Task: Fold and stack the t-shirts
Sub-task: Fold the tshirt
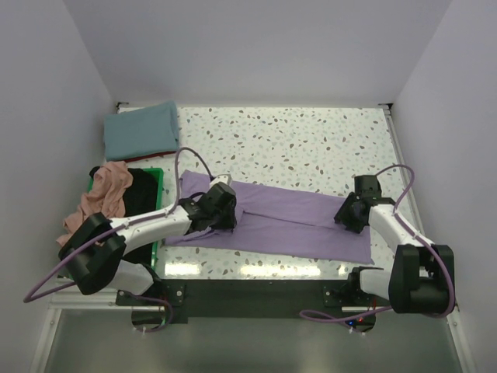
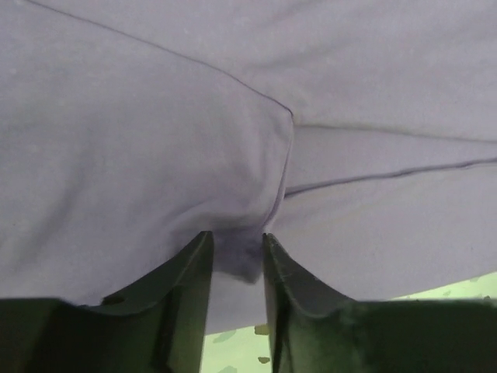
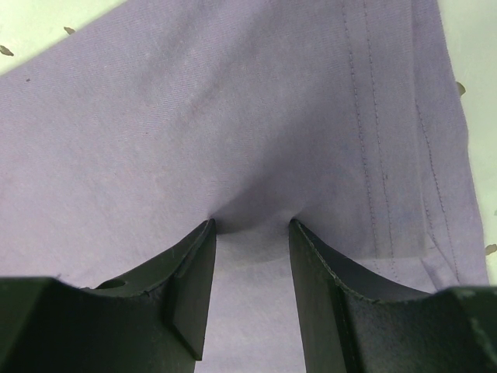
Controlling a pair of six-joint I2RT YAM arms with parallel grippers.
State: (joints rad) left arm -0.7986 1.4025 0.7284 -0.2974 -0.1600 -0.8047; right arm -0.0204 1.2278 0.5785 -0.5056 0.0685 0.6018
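While the purple shirt (image 1: pixel 287 221) lies spread out flat on the desk (image 1: pixel 311 140), both hands are down on it. The left hand (image 1: pixel 221 211) sits at the purple shirt's left end, where one flap is folded over the body. In the wrist view its fingers (image 2: pixel 186 272) are apart and hold none of the cloth (you can see the flap's corner between the tips). The right hand (image 1: pixel 349 214) is at the purple shirt's right end, close to the stitched hem. It's also part open and holds none of the cloth, though its fingers (image 3: pixel 194 272) stand a bit wider apart.

As for the rest, a teal shirt (image 1: pixel 141 130) lies folded beyond the purple shirt's left end, well apart from it. A pink shirt (image 1: pixel 101 198) and a black shirt (image 1: pixel 144 186) are crumpled in the green bin (image 1: pixel 158 172) just left of the purple shirt, with the pink one spilling over the bin's outer side.
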